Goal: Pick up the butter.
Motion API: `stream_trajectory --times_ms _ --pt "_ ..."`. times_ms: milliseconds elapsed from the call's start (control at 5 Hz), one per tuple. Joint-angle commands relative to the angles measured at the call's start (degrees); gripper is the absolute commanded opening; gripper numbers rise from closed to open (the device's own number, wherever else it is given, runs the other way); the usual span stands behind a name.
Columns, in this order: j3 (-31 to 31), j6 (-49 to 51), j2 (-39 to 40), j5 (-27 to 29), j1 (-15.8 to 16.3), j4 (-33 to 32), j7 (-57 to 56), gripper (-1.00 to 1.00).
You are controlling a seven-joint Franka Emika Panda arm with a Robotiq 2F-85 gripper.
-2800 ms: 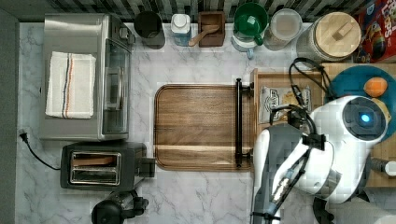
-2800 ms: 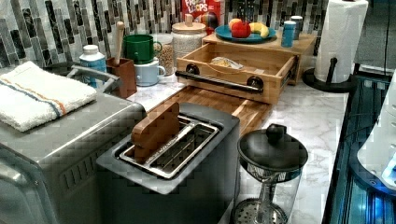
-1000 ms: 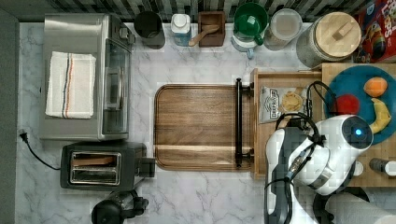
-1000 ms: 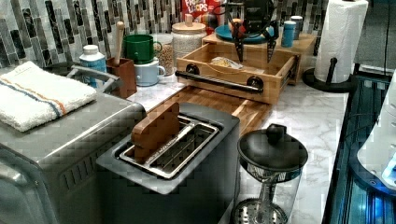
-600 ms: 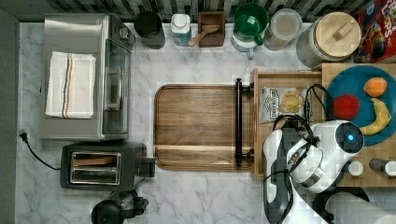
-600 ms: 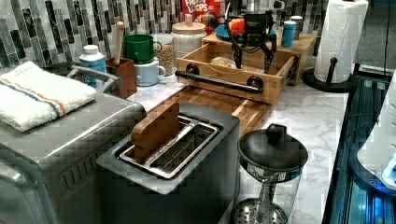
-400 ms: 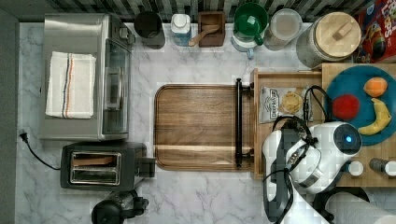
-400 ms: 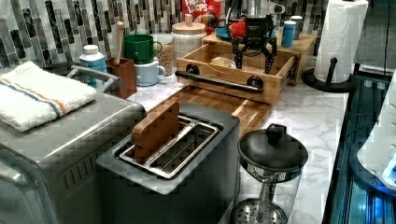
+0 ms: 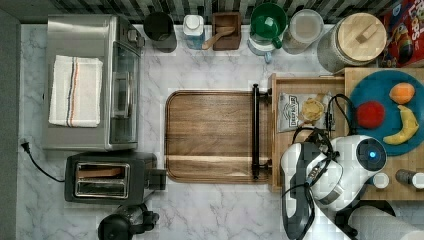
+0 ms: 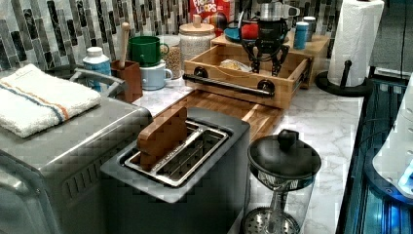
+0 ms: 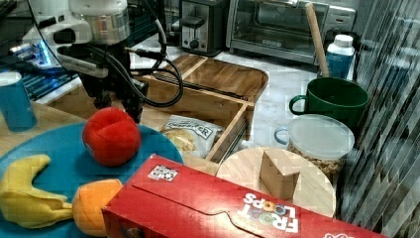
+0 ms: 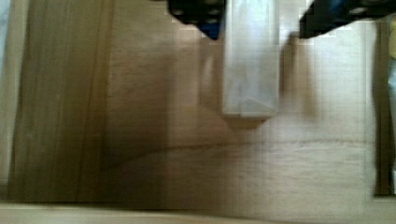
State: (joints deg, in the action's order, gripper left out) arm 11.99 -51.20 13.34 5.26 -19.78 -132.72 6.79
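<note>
Gripper (image 12: 259,21) lowered into wooden tray (image 10: 287,73), astride butter (image 12: 251,60).
Fingers (image 12: 198,14) spread apart, one either side of the pale stick, not yet clamped; butter lying flat on tray floor, near chip bag (image 9: 300,111).

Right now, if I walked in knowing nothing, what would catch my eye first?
Probably the white robot arm reaching down into the wooden crate, its gripper open around a pale stick of butter on the crate floor. Next, the blue plate of toy fruit beside the crate, and the red cereal box in the right view's foreground.
</note>
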Motion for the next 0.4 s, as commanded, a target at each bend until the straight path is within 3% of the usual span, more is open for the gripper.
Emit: stream_trajectory --times_ms 200,400 --pt "-0.27 -2.82 -3.38 -2.2 1.49 -0.71 0.97 -1.0" --pt "-0.66 -3.96 -7.35 -2.94 0.89 -1.87 -3.69 -1.0"
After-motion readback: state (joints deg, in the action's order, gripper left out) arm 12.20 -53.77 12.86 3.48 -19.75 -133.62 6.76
